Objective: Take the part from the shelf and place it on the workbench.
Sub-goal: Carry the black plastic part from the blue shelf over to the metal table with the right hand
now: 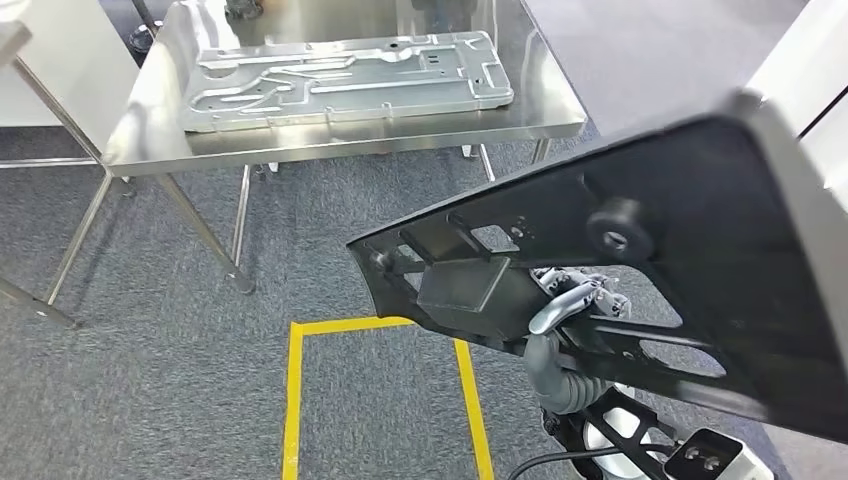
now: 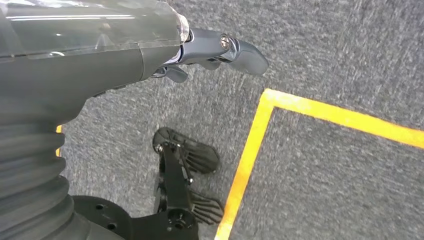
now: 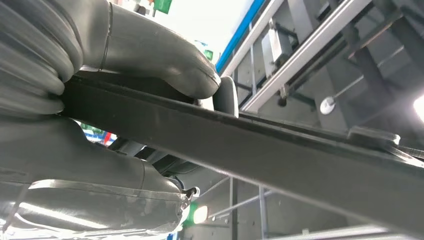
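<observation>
A large flat black part [image 1: 700,240] with cut-outs and a round knob hangs tilted in front of me on the right, well short of the steel workbench [image 1: 545,112]. My right hand [image 1: 572,295] grips it from below, its pale fingers showing through a cut-out. In the right wrist view the thumb and fingers of that hand [image 3: 140,55] clamp the part's thin edge [image 3: 280,155]. My left hand [image 2: 150,50] hangs over the grey carpet with nothing in it, its fingers [image 2: 235,50] apart and stretched out.
A ribbed silver metal panel [image 1: 350,80] lies across the workbench top. Yellow floor tape [image 1: 295,400] marks a box on the carpet before the bench. A second steel table's legs [image 1: 40,300] stand at the left, and a white cabinet [image 1: 810,60] at the right.
</observation>
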